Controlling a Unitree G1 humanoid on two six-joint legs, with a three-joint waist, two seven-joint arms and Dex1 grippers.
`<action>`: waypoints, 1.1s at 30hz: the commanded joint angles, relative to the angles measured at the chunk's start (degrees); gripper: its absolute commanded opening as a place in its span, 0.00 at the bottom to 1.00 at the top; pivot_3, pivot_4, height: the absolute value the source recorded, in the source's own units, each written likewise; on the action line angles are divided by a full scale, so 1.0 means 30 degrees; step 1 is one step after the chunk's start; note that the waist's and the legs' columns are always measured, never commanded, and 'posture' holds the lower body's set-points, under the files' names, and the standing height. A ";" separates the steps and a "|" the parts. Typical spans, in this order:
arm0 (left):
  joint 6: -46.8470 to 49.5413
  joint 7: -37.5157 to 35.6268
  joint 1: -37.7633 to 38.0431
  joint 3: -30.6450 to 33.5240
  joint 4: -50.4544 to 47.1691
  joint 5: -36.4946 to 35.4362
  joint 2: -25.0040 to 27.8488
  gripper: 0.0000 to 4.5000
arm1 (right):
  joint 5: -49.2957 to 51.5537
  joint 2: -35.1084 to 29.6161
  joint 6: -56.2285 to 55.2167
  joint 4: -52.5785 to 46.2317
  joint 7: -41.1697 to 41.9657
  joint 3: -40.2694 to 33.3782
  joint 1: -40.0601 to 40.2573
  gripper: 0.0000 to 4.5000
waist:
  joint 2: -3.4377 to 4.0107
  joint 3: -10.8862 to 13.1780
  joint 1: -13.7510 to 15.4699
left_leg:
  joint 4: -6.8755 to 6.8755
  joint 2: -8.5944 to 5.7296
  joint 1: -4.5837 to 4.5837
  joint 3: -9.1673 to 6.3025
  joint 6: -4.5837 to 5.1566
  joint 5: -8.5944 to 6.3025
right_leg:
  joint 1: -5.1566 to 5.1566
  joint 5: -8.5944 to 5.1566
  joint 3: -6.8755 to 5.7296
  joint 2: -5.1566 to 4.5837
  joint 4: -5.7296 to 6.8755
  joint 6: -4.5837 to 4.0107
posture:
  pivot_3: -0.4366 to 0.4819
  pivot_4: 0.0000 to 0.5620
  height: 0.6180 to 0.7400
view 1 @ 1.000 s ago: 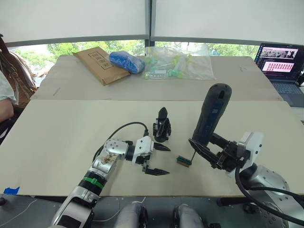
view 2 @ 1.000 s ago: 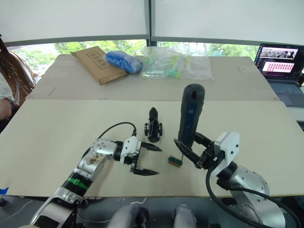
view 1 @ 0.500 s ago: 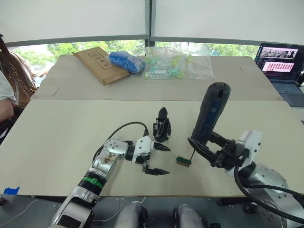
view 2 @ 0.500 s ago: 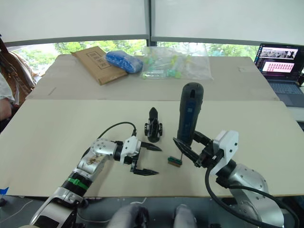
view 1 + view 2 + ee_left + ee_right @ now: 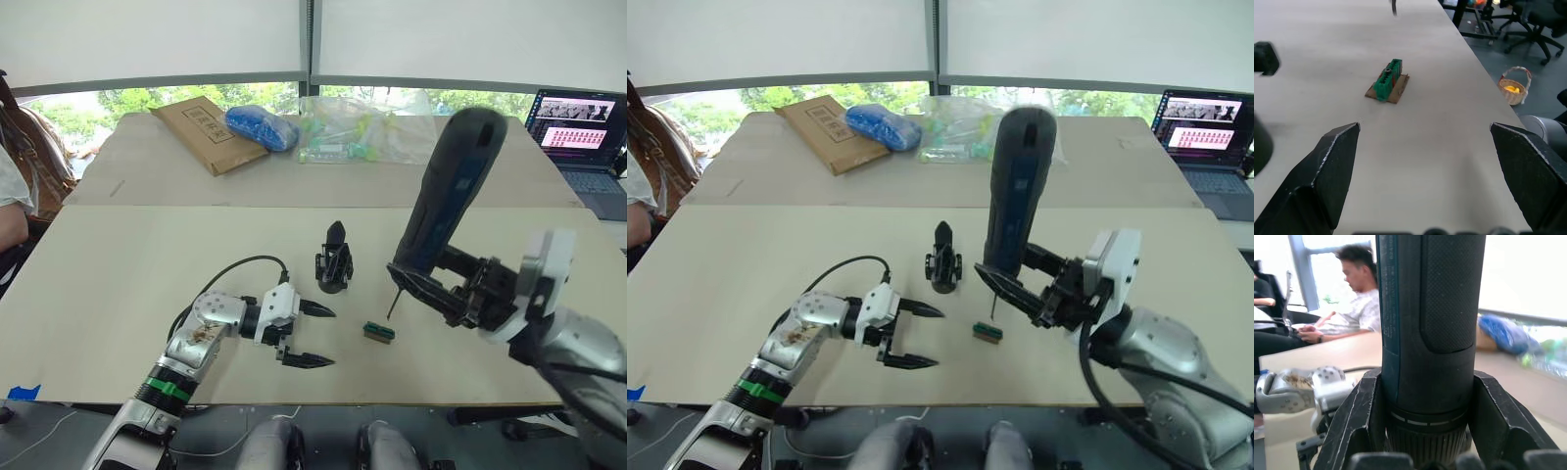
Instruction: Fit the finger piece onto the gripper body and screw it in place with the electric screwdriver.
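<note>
Two claws over the pale tabletop [image 5: 118, 294]. Left claw [image 5: 307, 336] low near the front edge, forearm angled in from the lower left, wrist level, black fingers spread wide apart and holding nothing, tips aimed toward the small green block [image 5: 378, 332]. Seen from the left wrist, that block [image 5: 1387, 80] sitting on a brown chip of board, ahead of the spread fingertips [image 5: 1342, 139] and well clear of them.

Right claw [image 5: 431, 287] raised off the tabletop, forearm reaching in from the right, clamped around the lower barrel of the electric screwdriver [image 5: 449, 191]. Screwdriver nearly upright, rounded end leaning up and away to the right, thin bit [image 5: 392, 302] pointing down, hanging above and just beside the green block without touching it. From the right wrist, both black fingers [image 5: 1359, 418] pressed against the dark barrel [image 5: 1430, 318] on either side.

Gripper body [image 5: 333, 267] standing on the tabletop between the two claws, beyond the left claw's fingers, one pointed black finger upright, apart from both claws. Finger piece not made out as a separate part anywhere.

Farther back: a cardboard package [image 5: 201, 132], a blue bundle [image 5: 261, 126], a clear bag of small parts [image 5: 367, 135], and an open laptop [image 5: 580, 132] at the far right.
</note>
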 commanded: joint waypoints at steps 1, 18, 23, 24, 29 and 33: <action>0.0479 0.0018 -0.0132 0.0848 -0.0748 -0.0603 0.0457 1.00 | 0.3476 -0.1063 0.1055 0.0192 -0.0437 -0.0862 -0.2439 0.43 | -0.0001 0.0000 -0.0004 | 0.0000 0.0000 0.0000 0.0003 0.0003 -0.0002 | -0.0001 0.0000 0.0004 -0.0004 -0.0001 -0.0001 | 0.48 0.27 0.93; -0.0331 0.0382 -0.2729 0.2034 0.2844 -0.0276 0.0376 1.00 | 0.5622 0.0474 0.5589 0.9417 0.0292 0.3532 -1.7812 0.43 | -0.0008 0.0004 -0.0066 | 0.0012 -0.0007 -0.0071 0.0054 0.0021 -0.0005 | -0.0044 0.0020 -0.0030 -0.0003 0.0010 0.0008 | 0.48 0.27 0.93; -0.0943 0.0348 -0.3700 0.2143 0.4541 0.0035 0.0167 1.00 | 0.1838 0.2206 0.4361 1.1408 0.2182 0.5067 -1.9019 0.43 | -0.0008 0.0004 -0.0072 | 0.0017 -0.0013 -0.0081 0.0061 0.0025 -0.0002 | -0.0041 0.0024 -0.0044 0.0005 0.0025 0.0020 | 0.48 0.27 0.93; -0.1076 0.0343 -0.3876 0.2155 0.4864 0.0112 0.0124 1.00 | 0.1219 0.2496 0.4132 1.1685 0.2532 0.5256 -1.8995 0.43 | -0.0008 0.0004 -0.0077 | 0.0015 -0.0013 -0.0086 0.0063 0.0025 -0.0002 | -0.0042 0.0026 -0.0046 0.0009 0.0029 0.0025 | 0.48 0.27 0.93; -0.1777 0.0310 -0.4703 0.2148 0.6422 0.0442 -0.0038 1.00 | -0.1750 0.3465 0.2747 1.2373 0.4474 0.6101 -1.8252 0.43 | -0.0008 0.0004 -0.0085 | 0.0016 -0.0024 -0.0116 0.0071 0.0026 0.0000 | -0.0055 0.0035 -0.0054 0.0014 0.0038 0.0043 | 0.48 0.27 0.93; -0.2508 0.0444 -0.5301 0.2108 0.7727 0.0894 -0.0410 1.00 | -0.3283 0.4019 0.2003 1.2853 0.5367 0.6301 -1.7683 0.43 | -0.0009 0.0005 -0.0157 | 0.0016 -0.0028 -0.0122 0.0084 0.0027 0.0001 | -0.0060 0.0038 -0.0053 0.0017 0.0037 0.0054 | 0.48 0.27 0.93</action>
